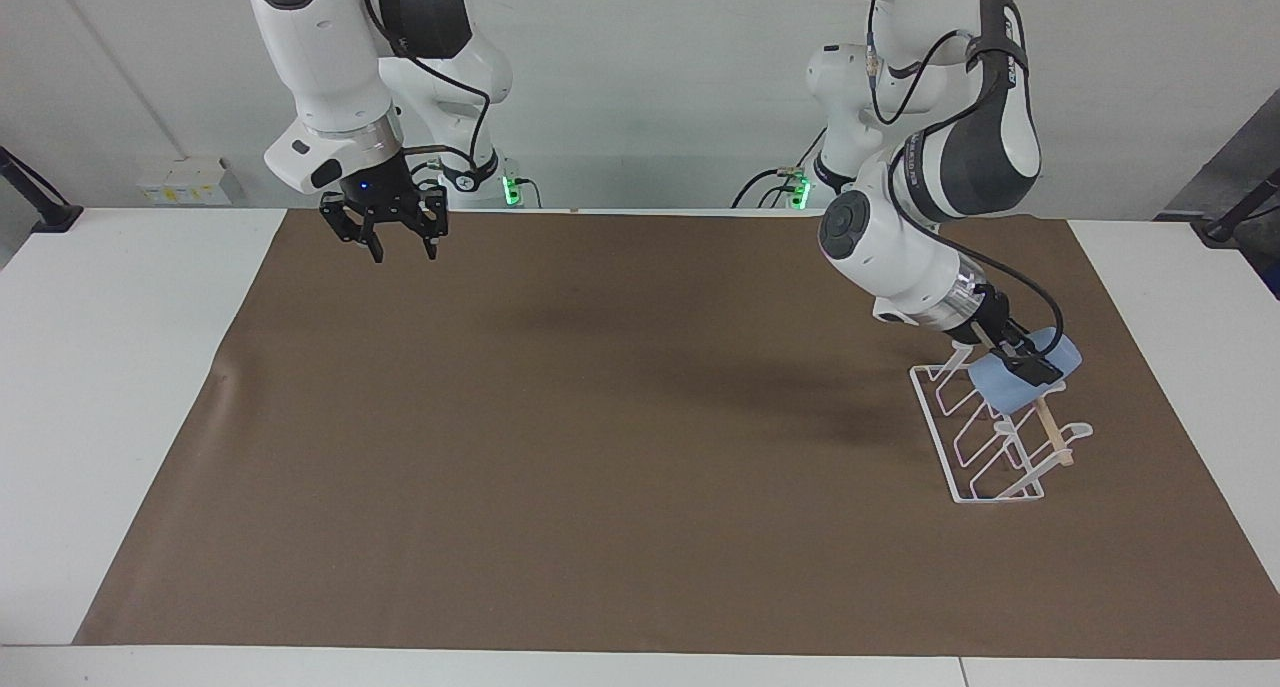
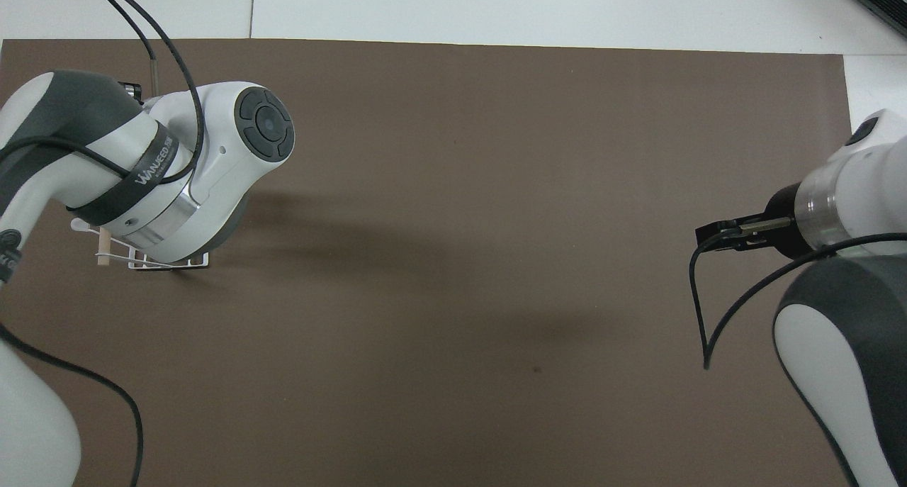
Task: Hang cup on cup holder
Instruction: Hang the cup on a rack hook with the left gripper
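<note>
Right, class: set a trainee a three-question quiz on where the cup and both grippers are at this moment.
1. True or false: the right gripper holds the cup.
2. The left gripper is: A) shut on the cup, B) open, holding nothing, C) out of sight.
3. Fill in: the cup is tilted over the end of the cup holder ____ the robots.
Key: 1 false; 2 A; 3 nearer to.
</note>
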